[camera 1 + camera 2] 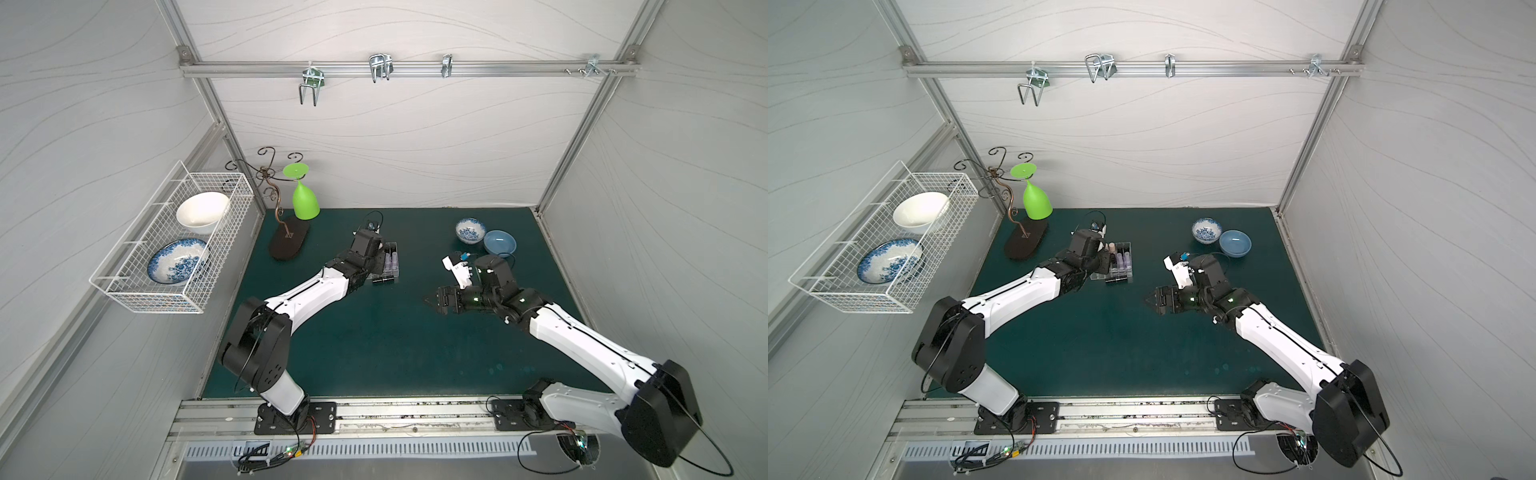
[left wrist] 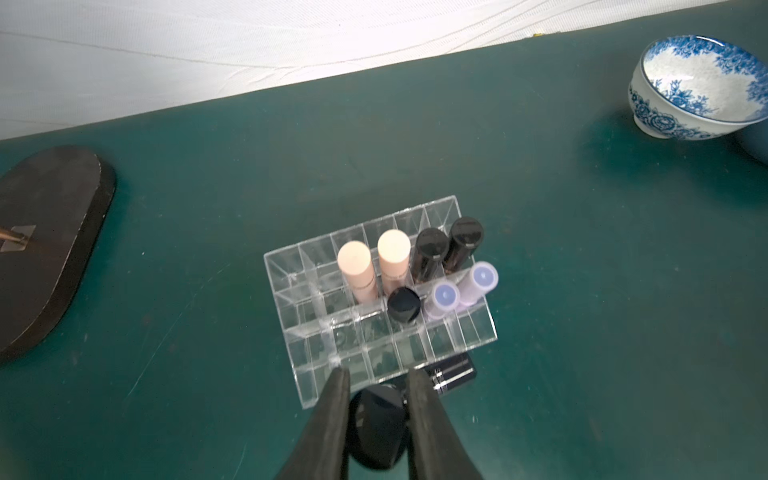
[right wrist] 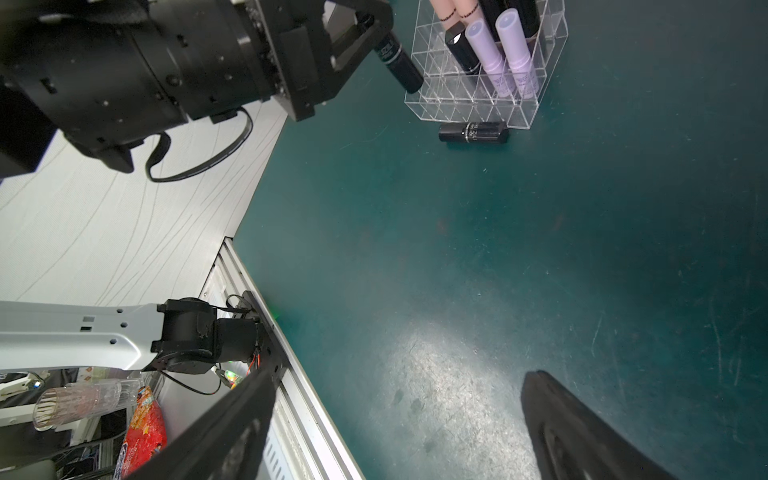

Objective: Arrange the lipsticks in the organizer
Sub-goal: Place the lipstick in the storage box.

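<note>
The clear organizer (image 2: 469, 332) stands on the green mat, seen in both top views (image 1: 392, 270) (image 1: 1126, 266). In its cells stand two pale pink lipsticks (image 2: 355, 266), three black ones (image 2: 430, 249) and two lilac ones (image 2: 480, 278). Another black lipstick (image 3: 473, 132) lies on the mat against the organizer's near wall. My left gripper (image 2: 378, 374) is shut on a tilted black lipstick (image 2: 376, 428) at the organizer's near edge, its lower end (image 3: 399, 62) touching the rim. My right gripper (image 3: 401, 374) hangs open and empty over bare mat, to the organizer's right (image 1: 430, 298).
A blue-patterned bowl (image 1: 470, 230) and a plain blue bowl (image 1: 500, 243) sit at the back right. A metal stand on a dark oval base (image 1: 289, 239) carries an upside-down green glass (image 1: 305, 199) at the back left. A white wire basket (image 1: 124, 286) on the left wall holds two bowls.
</note>
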Controlling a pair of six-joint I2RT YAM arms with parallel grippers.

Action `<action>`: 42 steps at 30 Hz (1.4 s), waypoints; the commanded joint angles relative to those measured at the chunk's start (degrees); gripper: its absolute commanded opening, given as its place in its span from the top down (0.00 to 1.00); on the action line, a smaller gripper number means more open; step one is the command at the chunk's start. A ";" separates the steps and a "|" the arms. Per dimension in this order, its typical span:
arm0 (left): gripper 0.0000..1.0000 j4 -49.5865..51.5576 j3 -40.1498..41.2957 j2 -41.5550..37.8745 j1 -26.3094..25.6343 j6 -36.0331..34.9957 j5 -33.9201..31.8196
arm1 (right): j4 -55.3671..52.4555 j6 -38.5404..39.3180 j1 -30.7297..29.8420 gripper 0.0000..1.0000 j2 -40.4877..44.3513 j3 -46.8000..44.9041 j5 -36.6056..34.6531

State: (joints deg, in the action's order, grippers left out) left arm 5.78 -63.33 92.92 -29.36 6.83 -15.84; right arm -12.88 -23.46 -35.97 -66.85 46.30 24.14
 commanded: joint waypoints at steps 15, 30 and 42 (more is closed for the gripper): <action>0.88 -6.25 -5.36 7.74 1.14 -2.53 -1.87 | 4.08 1.51 0.32 0.04 -5.13 0.72 1.19; 0.88 -8.51 -5.29 9.36 2.38 -2.89 -1.62 | 5.41 1.12 0.37 0.05 -6.99 0.59 2.36; 0.88 -9.30 -6.96 11.79 3.15 -2.83 -0.78 | 5.85 0.96 0.36 0.05 -7.60 0.41 3.12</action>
State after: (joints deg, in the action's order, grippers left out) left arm -0.97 -67.35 103.46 -26.89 4.45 -17.06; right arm -7.97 -22.63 -35.90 -74.15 46.33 26.37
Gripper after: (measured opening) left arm 0.247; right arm 0.948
